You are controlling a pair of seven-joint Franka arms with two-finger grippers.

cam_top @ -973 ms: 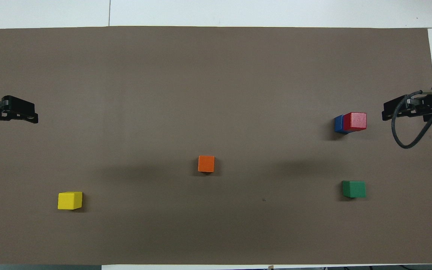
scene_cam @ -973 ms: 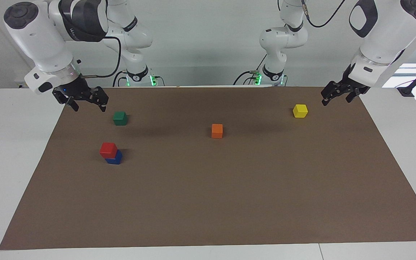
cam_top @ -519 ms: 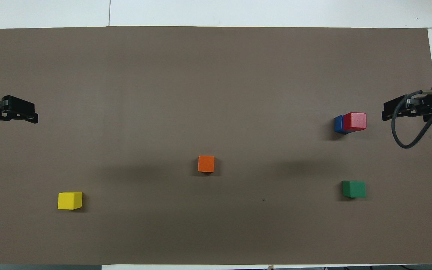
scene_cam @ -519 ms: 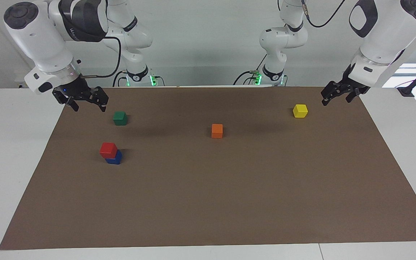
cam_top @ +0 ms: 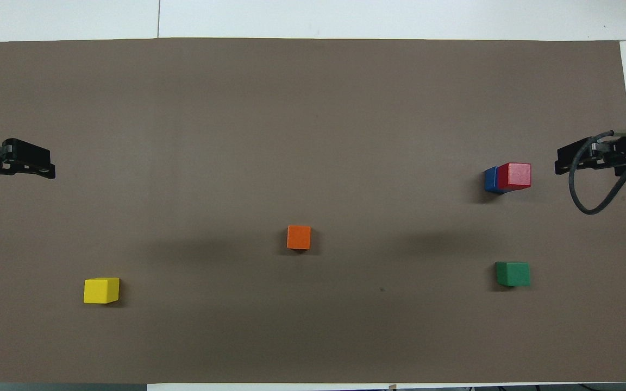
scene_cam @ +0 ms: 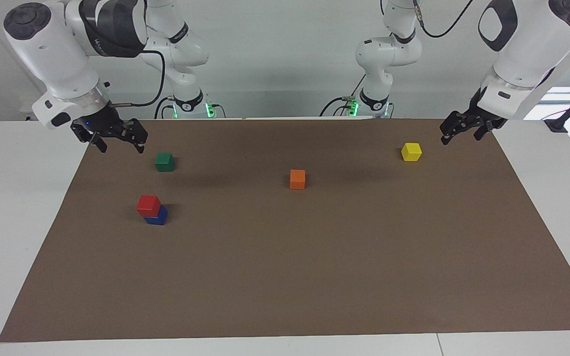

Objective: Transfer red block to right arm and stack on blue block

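The red block point(scene_cam: 148, 204) sits on top of the blue block point(scene_cam: 158, 216), toward the right arm's end of the brown mat; in the overhead view the red block point(cam_top: 515, 176) covers most of the blue block point(cam_top: 490, 179). My right gripper point(scene_cam: 120, 145) hangs open and empty above the mat's edge, nearer to the stack than to the green cube; it also shows in the overhead view point(cam_top: 561, 162). My left gripper point(scene_cam: 459, 138) hangs open and empty above the mat's edge, well away from the yellow cube, and it shows in the overhead view point(cam_top: 47, 166) as well.
A green cube point(scene_cam: 165, 161) lies nearer to the robots than the stack. An orange cube point(scene_cam: 297, 179) lies mid-mat. A yellow cube point(scene_cam: 411, 152) lies toward the left arm's end. The brown mat point(scene_cam: 314, 277) covers most of the white table.
My right gripper has hardly moved. The left gripper and all the cubes have stayed where they were.
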